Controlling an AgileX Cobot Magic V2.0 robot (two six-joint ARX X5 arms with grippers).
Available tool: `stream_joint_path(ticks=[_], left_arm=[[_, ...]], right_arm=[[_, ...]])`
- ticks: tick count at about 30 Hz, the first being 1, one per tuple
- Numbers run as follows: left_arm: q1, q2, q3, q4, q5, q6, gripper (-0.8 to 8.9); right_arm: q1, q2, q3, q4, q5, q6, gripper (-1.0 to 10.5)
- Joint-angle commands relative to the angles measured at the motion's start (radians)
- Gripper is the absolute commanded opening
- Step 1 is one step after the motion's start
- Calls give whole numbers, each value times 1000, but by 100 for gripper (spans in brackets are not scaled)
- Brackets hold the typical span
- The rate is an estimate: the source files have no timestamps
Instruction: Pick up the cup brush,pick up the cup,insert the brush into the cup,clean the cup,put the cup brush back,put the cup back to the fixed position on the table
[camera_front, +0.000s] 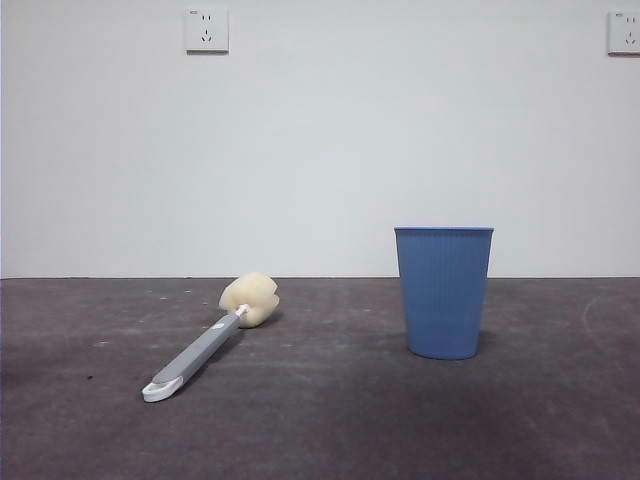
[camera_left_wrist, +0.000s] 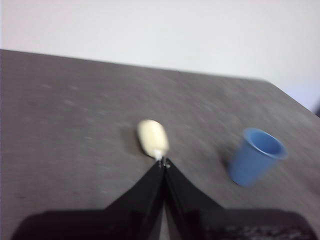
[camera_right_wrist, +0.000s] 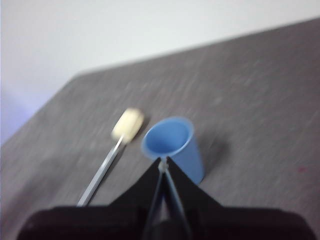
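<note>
The cup brush (camera_front: 205, 345) lies flat on the table (camera_front: 320, 420) at the left, its cream sponge head (camera_front: 250, 298) pointing to the back and its white tip toward the front. The light-blue cup (camera_front: 444, 290) stands upright to the right of it. Neither gripper shows in the front view. In the left wrist view, my left gripper (camera_left_wrist: 164, 164) is shut and hovers above the brush's handle, whose sponge head (camera_left_wrist: 152, 138) shows just beyond the jaws, with the cup (camera_left_wrist: 257, 156) off to one side. My right gripper (camera_right_wrist: 163, 162) is shut and high over the cup (camera_right_wrist: 172, 145), beside the brush (camera_right_wrist: 112, 155).
A white wall rises behind the table's far edge, with two sockets (camera_front: 206, 30) high on it. The table's side edges appear in both wrist views.
</note>
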Motion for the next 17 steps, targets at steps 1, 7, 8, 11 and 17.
stream_joint_path(ticks=[1, 7, 8, 11, 17], left_arm=[[2, 53, 72, -80, 82, 89, -7], [1, 168, 210, -294, 243, 207, -7], [1, 184, 228, -331, 265, 229, -7], [0, 221, 269, -436, 296, 281, -7], [0, 241, 287, -539, 304, 319, -4]], right_arm=[[3, 78, 114, -154, -65, -166, -11], [25, 225, 314, -455, -130, -322, -11], [31, 246, 338, -502, -141, -343, -11], [48, 285, 382, -603, -159, -387, -11], [62, 302, 388, -633, -158, -391, 5]])
